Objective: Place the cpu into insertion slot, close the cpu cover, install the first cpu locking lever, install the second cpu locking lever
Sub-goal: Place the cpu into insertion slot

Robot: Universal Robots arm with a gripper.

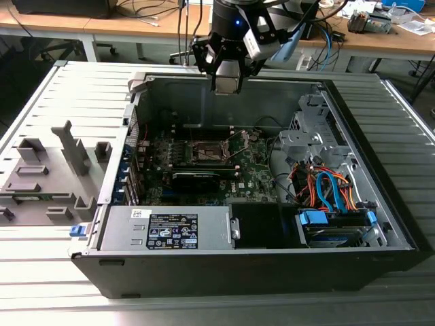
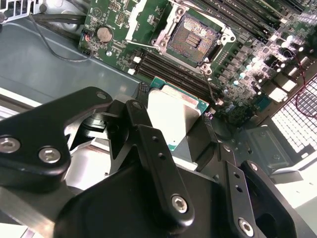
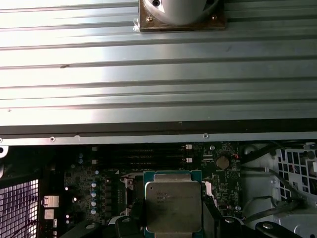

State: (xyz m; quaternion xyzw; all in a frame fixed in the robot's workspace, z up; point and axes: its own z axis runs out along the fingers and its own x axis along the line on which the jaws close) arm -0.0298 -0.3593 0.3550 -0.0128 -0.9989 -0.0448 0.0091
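The cpu is clamped by its edges between the fingers of the claw. It looks a light, stiff, thin plate, probably delicate underneath, so the edges seem the right place to hold it. The insertion slot, dark centre uncovered, lies below the claw, well apart, on the green motherboard.

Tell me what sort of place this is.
Probably a robotics lab or workshop: an open computer case lies on a ribbed metal table, wooden desks stand behind it, and the arm's gripper holds the cpu above the case.
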